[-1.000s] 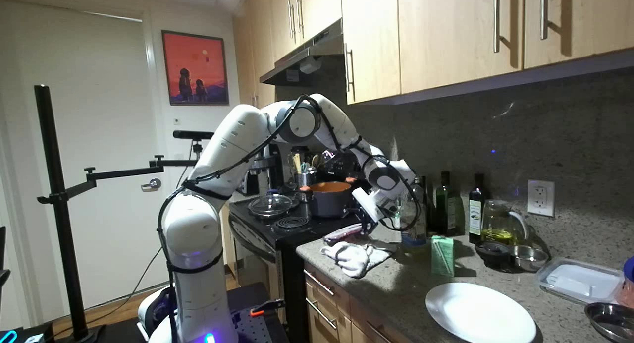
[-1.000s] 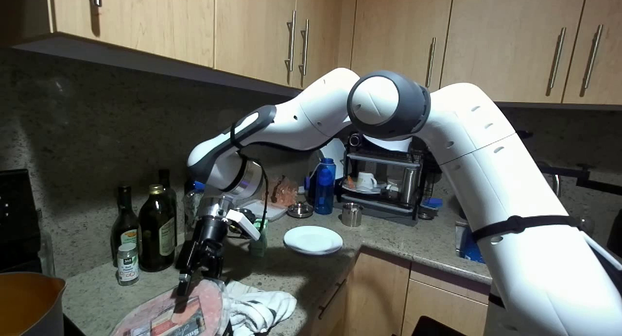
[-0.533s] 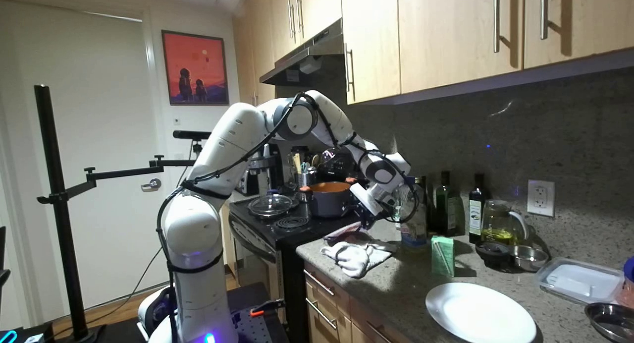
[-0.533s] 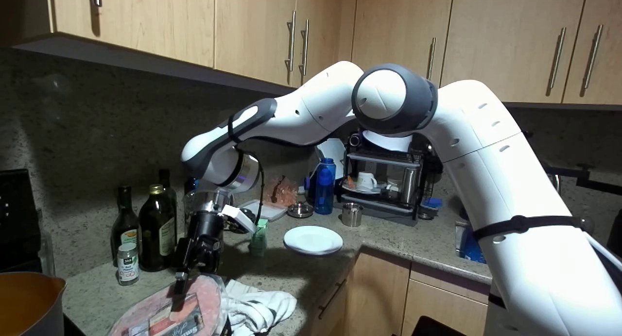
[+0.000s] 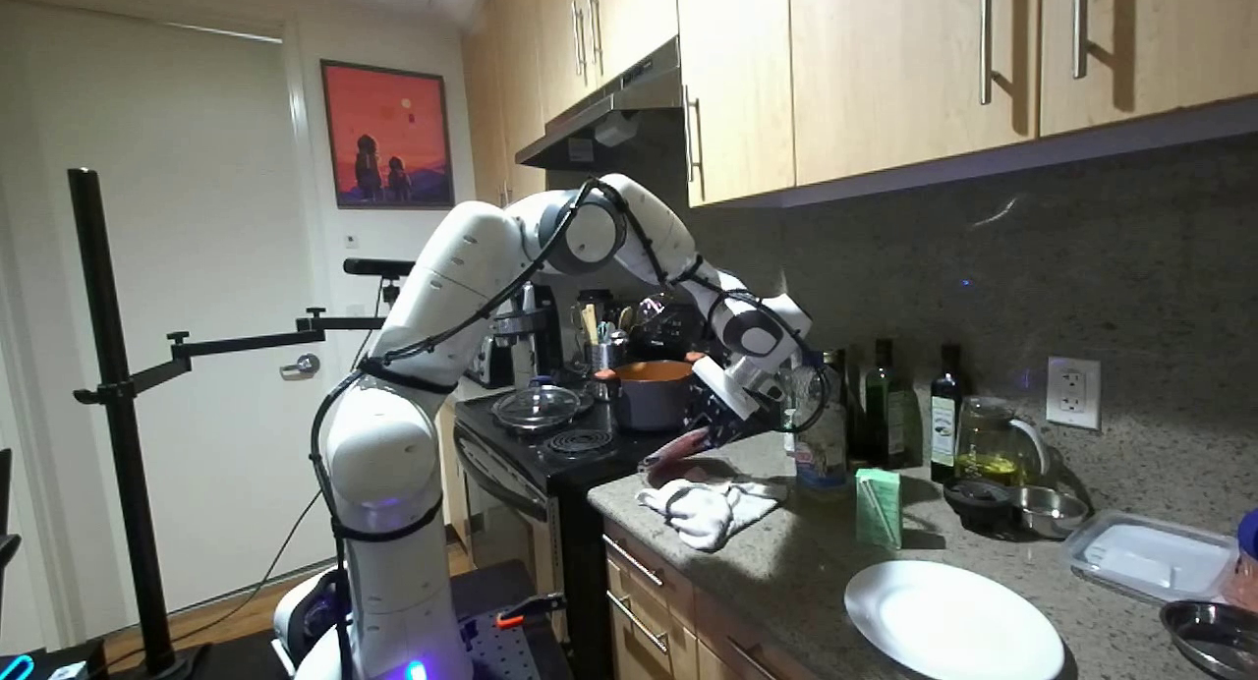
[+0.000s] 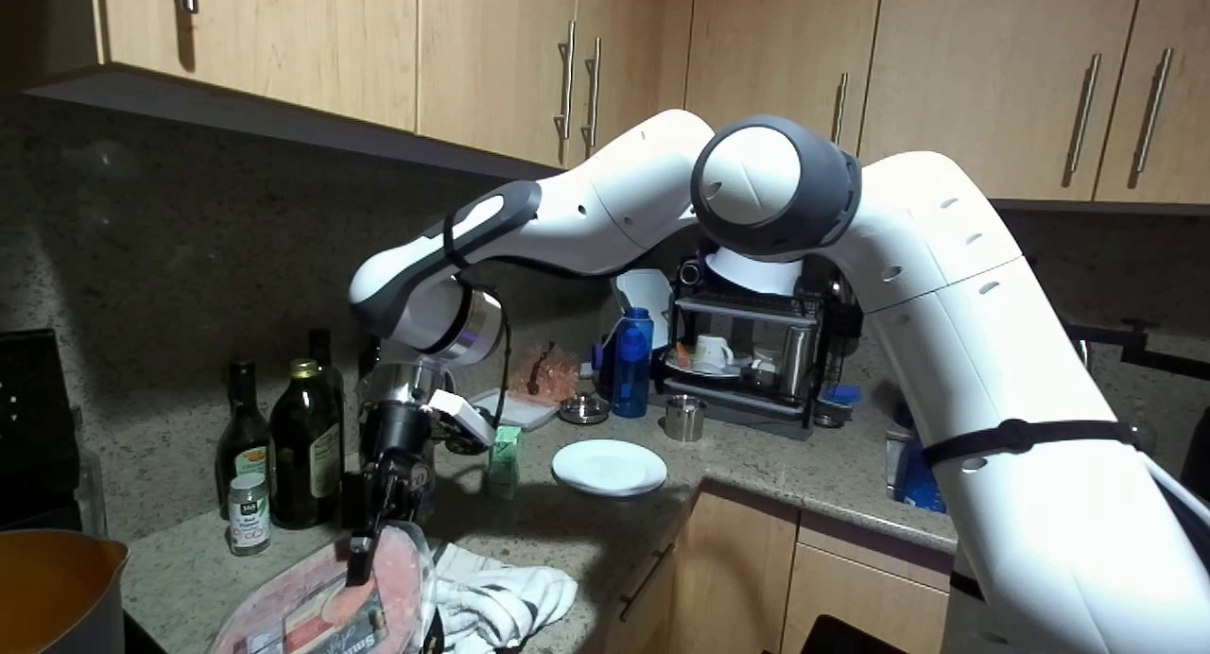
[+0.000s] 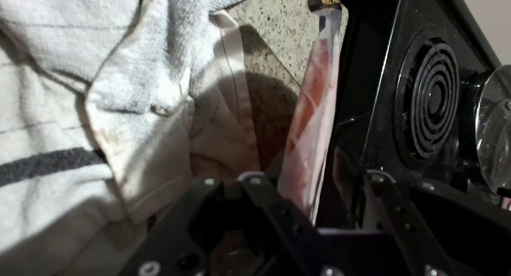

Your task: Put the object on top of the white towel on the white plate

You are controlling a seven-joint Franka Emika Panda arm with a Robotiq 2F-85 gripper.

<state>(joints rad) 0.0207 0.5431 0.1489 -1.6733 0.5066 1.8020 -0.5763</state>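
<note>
Gripper [image 7: 305, 184]: I hold the meat package [image 6: 331, 602] by its upper edge.
Slope of meat package: in an exterior view, down to near left, left of the white towel [image 6: 510, 602].
White plate [image 6: 610, 467]: far right from me.

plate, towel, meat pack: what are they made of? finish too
Plate: likely glazed ceramic, smooth and plain white; it's washed out by the light, so melamine isn't ruled out.
Towel: soft, matte fabric, probably cotton, judging by the limp folds and fuzzy nap.
Meat pack: seemingly clear, glossy plastic, since pink contents show through and its surface catches highlights.
</note>
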